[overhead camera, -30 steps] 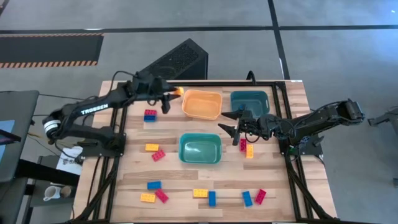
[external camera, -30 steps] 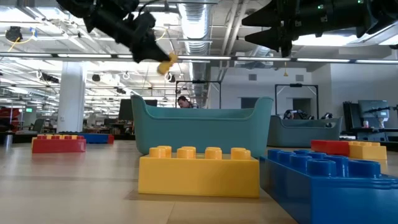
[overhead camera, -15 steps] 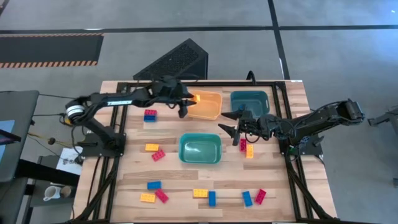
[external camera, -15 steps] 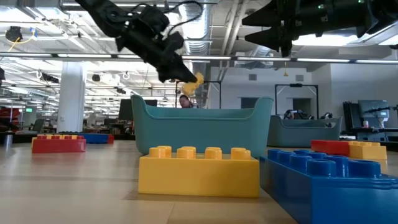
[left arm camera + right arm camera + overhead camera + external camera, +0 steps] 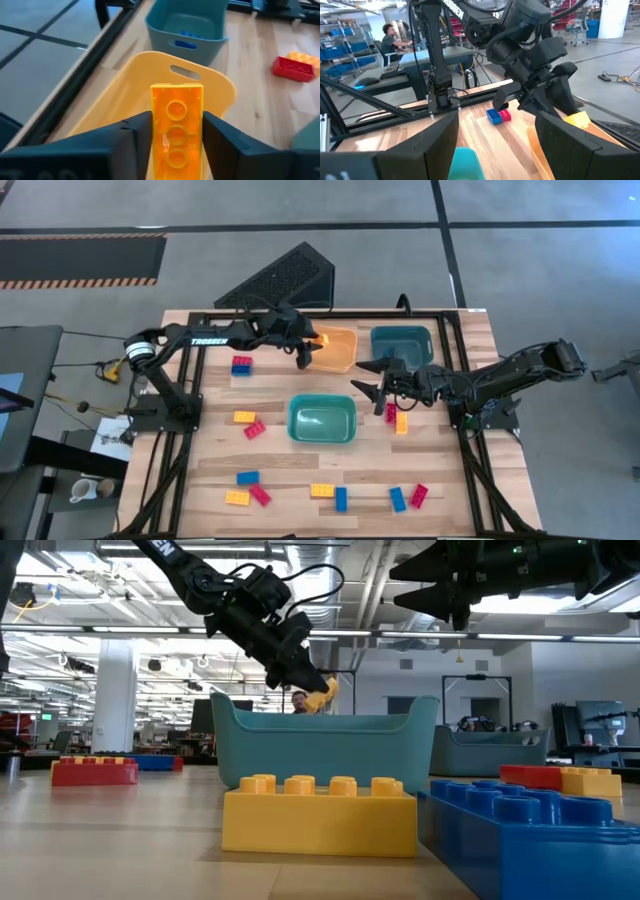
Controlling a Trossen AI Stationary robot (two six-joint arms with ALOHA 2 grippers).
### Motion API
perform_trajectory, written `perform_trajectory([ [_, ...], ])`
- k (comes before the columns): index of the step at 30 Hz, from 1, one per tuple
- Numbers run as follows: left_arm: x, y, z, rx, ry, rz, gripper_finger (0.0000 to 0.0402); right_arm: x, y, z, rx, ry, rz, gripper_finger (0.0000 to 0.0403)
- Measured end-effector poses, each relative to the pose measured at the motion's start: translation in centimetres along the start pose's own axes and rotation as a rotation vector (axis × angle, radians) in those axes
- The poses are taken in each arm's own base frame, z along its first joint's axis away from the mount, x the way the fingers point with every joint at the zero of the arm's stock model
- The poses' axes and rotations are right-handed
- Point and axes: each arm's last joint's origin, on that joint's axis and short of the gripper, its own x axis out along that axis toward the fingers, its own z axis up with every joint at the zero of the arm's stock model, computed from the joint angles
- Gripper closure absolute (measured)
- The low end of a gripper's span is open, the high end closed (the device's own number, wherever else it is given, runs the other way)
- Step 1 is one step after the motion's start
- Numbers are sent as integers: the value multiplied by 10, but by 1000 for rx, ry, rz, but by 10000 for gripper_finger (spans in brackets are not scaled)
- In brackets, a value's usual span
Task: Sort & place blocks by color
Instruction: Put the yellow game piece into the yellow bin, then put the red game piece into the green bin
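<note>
Over the wooden tabletop [image 5: 200, 470] the left claw [image 5: 305, 352] pinched a yellow block [image 5: 176, 131] above the orange bin [image 5: 338, 361] — the right claw [image 5: 372, 378] hung spread nearby.

The scene is evenly and brightly lit by ceiling lamps [image 5: 30, 592]. Foreground blocks [image 5: 320, 815] are rendered sharp. Shadows are kept faint.

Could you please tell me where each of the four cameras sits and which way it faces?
High: above the table, looking straight down; both arms show.
Low: at table height, looking level into the room; arms overhead.
Left wrist: on the left arm, looking past its fingers at the orange bin.
Right wrist: on the right arm, looking across at the left gripper.
All four show the held yellow block.
</note>
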Motion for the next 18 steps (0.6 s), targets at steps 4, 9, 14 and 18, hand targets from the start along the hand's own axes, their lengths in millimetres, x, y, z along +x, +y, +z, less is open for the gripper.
perform_trajectory([
  [4, -1, 0, 0, -11, -2, 3, 198, 0, 0, 0, 1, 0, 0, 117],
  [9, -2, -1, 0, -15, 8, -5, 162, 0, 0, 0, 1, 0, 0, 117],
  [14, -36, -7, 16, 0, -12, -8, 166, 0, 0, 0, -1, 3, -1, 117],
  [18, -85, -22, 35, 49, -80, -18, 186, 0, 0, 0, -1, 5, -1, 117],
])
